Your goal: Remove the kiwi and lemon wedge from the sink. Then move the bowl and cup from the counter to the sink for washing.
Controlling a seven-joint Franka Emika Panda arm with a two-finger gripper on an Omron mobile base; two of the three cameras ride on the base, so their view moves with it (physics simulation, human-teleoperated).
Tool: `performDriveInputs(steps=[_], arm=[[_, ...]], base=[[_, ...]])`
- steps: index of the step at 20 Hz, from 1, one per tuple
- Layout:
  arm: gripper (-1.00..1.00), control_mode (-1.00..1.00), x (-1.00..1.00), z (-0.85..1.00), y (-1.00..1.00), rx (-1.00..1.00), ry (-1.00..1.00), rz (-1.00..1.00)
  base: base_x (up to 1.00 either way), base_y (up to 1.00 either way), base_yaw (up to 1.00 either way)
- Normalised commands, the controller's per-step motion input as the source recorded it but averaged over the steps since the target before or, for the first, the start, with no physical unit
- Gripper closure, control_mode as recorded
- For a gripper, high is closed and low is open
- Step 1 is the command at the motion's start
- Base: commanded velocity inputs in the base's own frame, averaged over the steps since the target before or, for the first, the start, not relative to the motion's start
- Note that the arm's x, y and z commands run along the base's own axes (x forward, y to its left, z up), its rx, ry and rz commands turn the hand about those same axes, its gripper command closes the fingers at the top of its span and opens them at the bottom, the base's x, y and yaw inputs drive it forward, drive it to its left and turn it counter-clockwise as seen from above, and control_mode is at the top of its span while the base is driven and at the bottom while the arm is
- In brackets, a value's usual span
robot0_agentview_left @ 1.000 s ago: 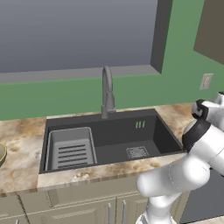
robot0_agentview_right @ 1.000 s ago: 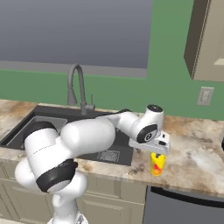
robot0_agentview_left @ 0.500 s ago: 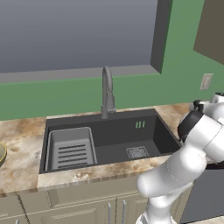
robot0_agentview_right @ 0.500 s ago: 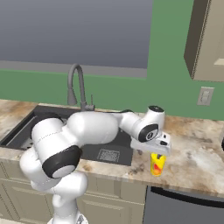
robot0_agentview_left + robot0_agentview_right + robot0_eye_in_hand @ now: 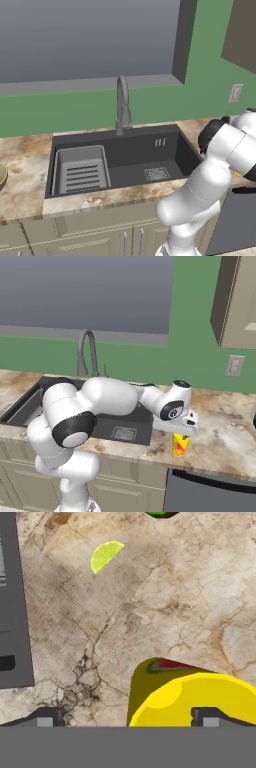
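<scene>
Gripper, seen from the right base cam: I have it hanging directly above the cup, jaws spread to full width, nothing held. In the hand cam the two dark fingertips sit at the bottom edge, the left one outside the cup, the right one over its mouth, with the yellow rim reaching past it to the right; I can't tell whether either tip touches the cup wall. The cup stands upright on the counter, to the right of the sink and near the counter's front edge. Lemon wedge: lies flat on the marbled counter, well apart from the cup, towards the top left of the hand cam. Kiwi: just a green sliver at the top edge of the hand cam, also on the stone, near the wedge. Sink in the left base cam: dark basin w/ ribbed rack insert at its left end, square drain right of centre, gooseneck faucet behind. Bowl: a slice of its rim shows at the far left edge of the left base cam, on the counter left of the sink.
</scene>
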Motion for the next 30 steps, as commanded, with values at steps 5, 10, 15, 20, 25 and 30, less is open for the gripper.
performDriveInputs(steps=[5, 10, 15, 20, 25, 30], arm=[[-1.00, -1.00, 0.01, -0.06, -0.07, 0.00, 0.00, 0.03], [-1.00, -1.00, 0.00, 0.00, -0.02, 0.00, 0.00, 0.03], [-1.00, -1.00, -0.08, -0.06, 0.00, 0.00, 0.00, 0.00], [1.00, -1.00, -0.21, -0.26, 0.10, 0.00, 0.00, 0.00], [1.00, -1.00, -0.20, -0.29, 0.18, 0.00, -0.02, 0.00], [1.00, -1.00, -0.02, -0.12, 0.17, 0.00, -0.05, 0.00]], base=[[0.00, 0.00, 0.00], [0.00, 0.00, 0.00], [0.00, 0.00, 0.00], [0.00, 0.00, 0.00], [0.00, 0.00, 0.00], [0.00, 0.00, 0.00]])
